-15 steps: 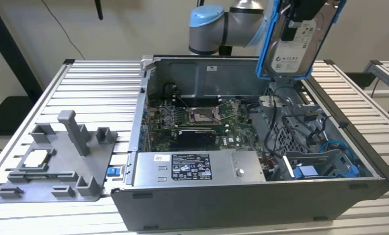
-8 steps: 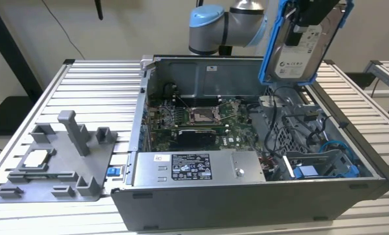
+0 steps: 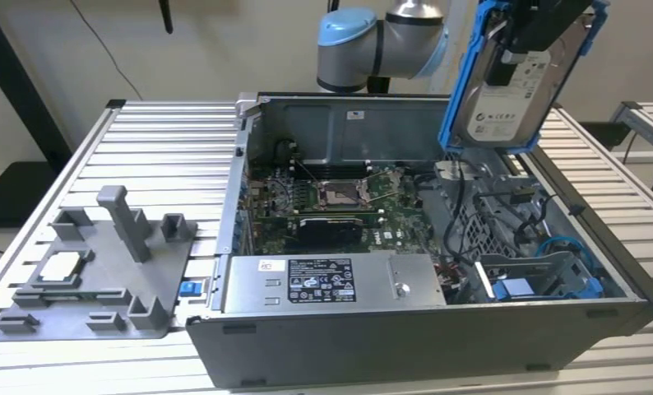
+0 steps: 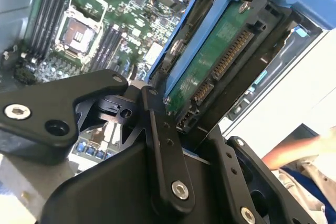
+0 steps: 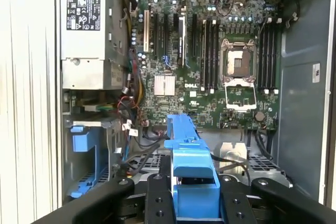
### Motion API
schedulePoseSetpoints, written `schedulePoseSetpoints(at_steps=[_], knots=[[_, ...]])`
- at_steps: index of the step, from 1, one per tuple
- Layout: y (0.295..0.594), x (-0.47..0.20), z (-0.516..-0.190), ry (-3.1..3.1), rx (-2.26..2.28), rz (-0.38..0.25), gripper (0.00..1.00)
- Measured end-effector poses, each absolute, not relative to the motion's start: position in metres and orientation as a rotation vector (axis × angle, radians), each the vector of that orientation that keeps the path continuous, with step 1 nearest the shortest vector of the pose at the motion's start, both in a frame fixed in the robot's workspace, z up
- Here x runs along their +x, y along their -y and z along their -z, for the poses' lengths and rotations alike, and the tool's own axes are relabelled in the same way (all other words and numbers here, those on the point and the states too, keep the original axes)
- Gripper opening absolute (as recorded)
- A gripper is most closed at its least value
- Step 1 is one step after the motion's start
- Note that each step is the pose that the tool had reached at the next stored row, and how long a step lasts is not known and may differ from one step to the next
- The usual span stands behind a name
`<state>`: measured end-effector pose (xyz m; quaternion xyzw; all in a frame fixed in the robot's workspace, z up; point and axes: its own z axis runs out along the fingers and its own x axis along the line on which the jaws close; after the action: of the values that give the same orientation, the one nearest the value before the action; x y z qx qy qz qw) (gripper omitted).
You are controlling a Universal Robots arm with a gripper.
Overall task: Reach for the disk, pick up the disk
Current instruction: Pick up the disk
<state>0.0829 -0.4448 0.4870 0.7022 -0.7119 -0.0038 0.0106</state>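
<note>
Blue-framed disk [image 3: 521,82] clamped in my claw [image 5: 194,195], lifted above the open computer case [image 3: 437,329] on a ribbed metal table [image 3: 162,140] beside a pale wall [image 3: 228,41]

Silver-grey disk [image 3: 513,95] w/ white label, bright blue bracket [image 5: 191,174]; green motherboard [image 3: 332,202]; black gripper [image 4: 184,129]; grey case [image 3: 414,346].

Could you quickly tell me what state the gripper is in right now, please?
Gripper: shut on the disk, held up above the open computer case.
</note>
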Motion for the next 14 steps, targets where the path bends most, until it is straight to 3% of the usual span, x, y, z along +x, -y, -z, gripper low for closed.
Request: schedulePoseSetpoints(at_steps=[14], knots=[[0.473,0.084,-0.491,2.217,2.187,0.021,0.0]])
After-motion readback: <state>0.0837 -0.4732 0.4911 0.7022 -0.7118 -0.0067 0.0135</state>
